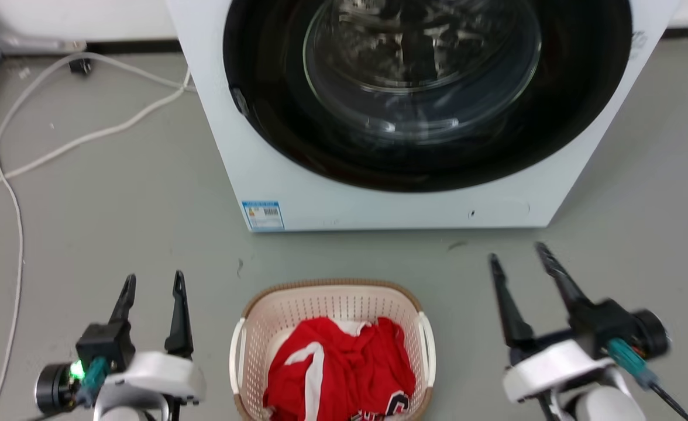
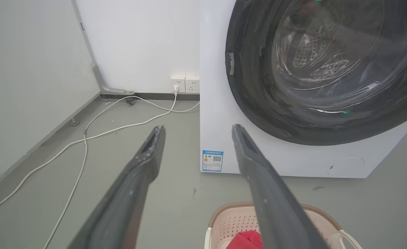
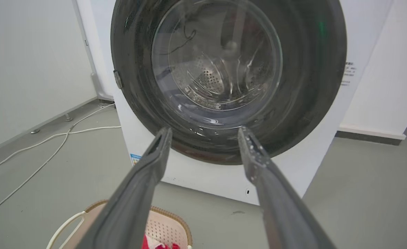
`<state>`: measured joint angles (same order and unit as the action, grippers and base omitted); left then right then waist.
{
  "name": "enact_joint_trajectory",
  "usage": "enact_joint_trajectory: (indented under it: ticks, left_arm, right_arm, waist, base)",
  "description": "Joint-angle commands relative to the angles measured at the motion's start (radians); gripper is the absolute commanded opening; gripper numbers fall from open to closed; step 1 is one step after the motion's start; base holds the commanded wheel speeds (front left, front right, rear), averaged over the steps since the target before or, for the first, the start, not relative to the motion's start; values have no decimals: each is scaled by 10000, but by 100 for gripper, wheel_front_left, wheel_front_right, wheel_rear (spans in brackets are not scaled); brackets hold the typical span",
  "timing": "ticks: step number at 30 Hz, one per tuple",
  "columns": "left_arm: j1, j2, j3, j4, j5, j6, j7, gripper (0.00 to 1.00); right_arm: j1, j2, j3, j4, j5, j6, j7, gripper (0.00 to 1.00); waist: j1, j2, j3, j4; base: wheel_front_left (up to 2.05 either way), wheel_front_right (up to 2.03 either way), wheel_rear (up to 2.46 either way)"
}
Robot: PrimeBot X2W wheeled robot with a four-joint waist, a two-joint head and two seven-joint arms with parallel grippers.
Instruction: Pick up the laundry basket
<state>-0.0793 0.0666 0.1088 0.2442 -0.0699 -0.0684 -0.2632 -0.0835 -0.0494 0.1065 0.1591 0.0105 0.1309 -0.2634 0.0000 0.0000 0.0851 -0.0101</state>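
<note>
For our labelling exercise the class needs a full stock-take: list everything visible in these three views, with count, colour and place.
laundry basket: one, cream with brown rim, on the floor
garment: one, red and white, in the basket
washing machine: one, white with dark door, behind the basket
label: one, blue-edged, machine's lower left corner
cables: at least two, white, on the floor left of the machine
wall sockets: two, white, left of the machine
left gripper: one, dark, open, left of the basket
right gripper: one, dark, open, right of the basket
</note>
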Motion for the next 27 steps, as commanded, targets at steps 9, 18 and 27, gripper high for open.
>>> enact_joint_trajectory:
  ticks: [9,18,27]
  left_arm:
    - [-1871,483,193,2201,52,-386,-25,100]
    - [-3496,867,-97,3923,67,-553,-25,100]
    - [-4864,1123,-682,5664,102,-610,-26,100]
  right_arm:
    - [-2005,-19,1574,1808,60,-3,-21,100]
    - [-3789,-16,1883,3825,-235,-5,-21,100]
    - [-5136,-12,1587,6184,-466,-5,-20,100]
  waist:
    - [0,0,2171,52]
    - [0,0,3854,-35]
    - [0,0,5174,-40]
  base:
    - [0,0,0]
    - [0,0,0]
    - [0,0,0]
